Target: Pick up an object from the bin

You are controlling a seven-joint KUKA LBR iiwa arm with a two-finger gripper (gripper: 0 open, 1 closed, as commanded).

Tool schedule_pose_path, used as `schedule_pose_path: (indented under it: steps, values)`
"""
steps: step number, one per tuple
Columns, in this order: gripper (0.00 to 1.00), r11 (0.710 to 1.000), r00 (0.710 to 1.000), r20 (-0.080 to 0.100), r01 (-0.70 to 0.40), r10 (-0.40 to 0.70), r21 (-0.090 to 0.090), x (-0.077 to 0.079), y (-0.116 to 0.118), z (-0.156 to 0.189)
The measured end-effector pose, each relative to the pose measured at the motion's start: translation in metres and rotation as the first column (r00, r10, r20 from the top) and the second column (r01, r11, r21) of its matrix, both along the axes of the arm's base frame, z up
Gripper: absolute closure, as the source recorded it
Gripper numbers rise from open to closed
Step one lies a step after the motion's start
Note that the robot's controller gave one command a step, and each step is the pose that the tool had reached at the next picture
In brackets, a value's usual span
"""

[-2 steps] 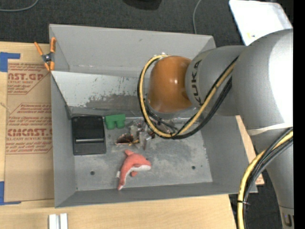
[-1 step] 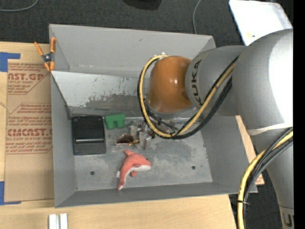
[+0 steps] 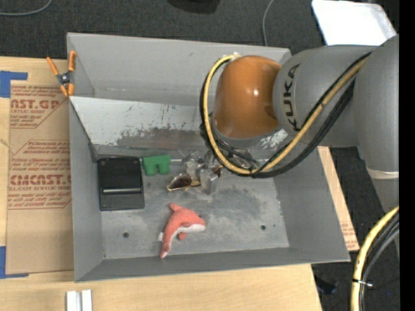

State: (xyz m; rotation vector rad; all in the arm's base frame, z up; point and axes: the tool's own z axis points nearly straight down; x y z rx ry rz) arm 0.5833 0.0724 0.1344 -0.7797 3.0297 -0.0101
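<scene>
Brown thing lies just beside gripper.

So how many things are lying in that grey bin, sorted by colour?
Black: 1, the flat box
Green: 1, the small block
Pink: 1, the dolphin-like toy
Brown: 1, the small dark thing beside the end effector
Total: 4

End effector by brown obj (bin centre).

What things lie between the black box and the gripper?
In the camera view, a green block lies right beside the black box, then a small dark brown thing close to the gripper.
</scene>
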Motion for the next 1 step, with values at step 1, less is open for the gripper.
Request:
schedule_pose_path:
  steps: [1]
  values:
    - [1.00, 0.999, 0.999, -0.004, -0.047, 0.047, 0.000, -0.0007, 0.0190, 0.0763]
